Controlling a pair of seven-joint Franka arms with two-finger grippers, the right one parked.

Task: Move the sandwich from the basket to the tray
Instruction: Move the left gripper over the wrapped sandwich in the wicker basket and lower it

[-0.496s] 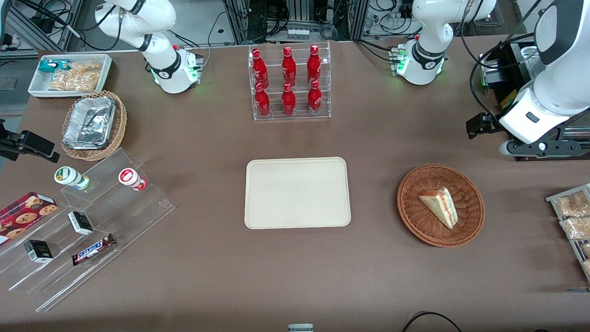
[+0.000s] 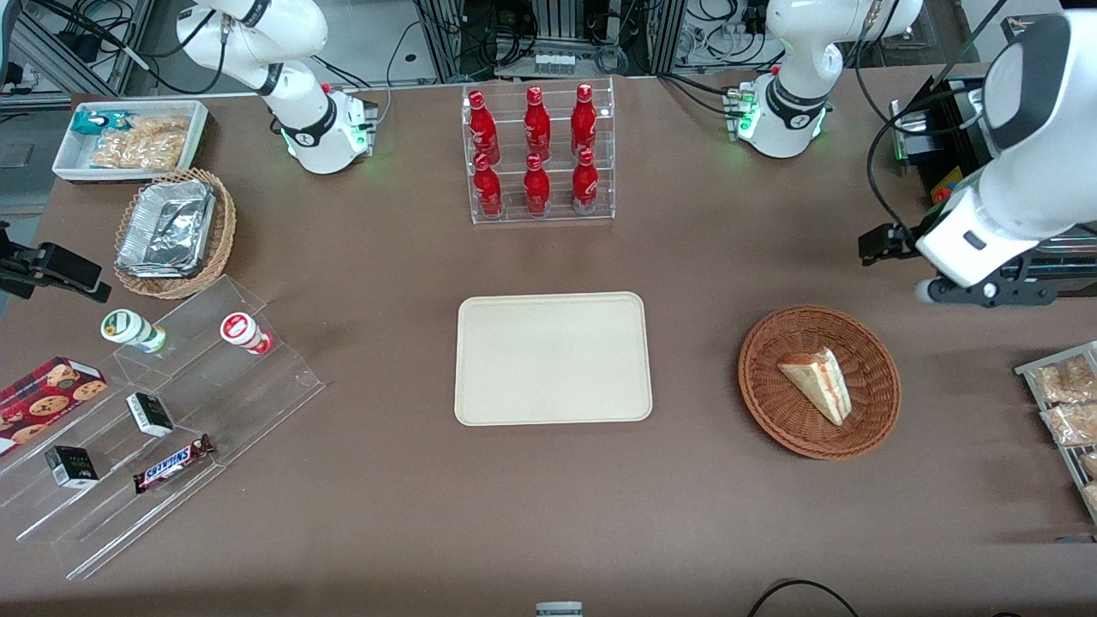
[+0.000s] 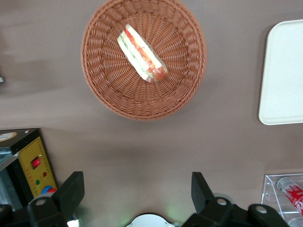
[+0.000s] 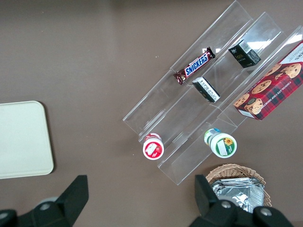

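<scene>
Gripper [image 3: 136, 180] spread wide, nothing between the fingers [image 3: 72, 191], hanging high over bare table near the working arm's end. Well apart from everything the task concerns.

Seen from the front camera, about 8 o'clock from that gripper: the basket [image 2: 756, 360], nearer to that camera than the gripper is. Inside it, roughly central on the weave, the sandwich [image 2: 816, 383], lying flat, untouched, clear of the rim all round.

Long axis of the wedge: 10 o'clock to 4 o'clock in the front view, the narrow tip at the 4 o'clock end, the red and green filling edge facing about 1 o'clock. In the wrist view, set on a slant to the line joining the two fingers, neither along it nor square to it. Probably calls for a turn of the wrist on the way down, so as to close across the short width and not along the length.

From the basket, at 9 o'clock, well apart: the tray [image 2: 553, 358], bare. Nothing standing between the two.
</scene>
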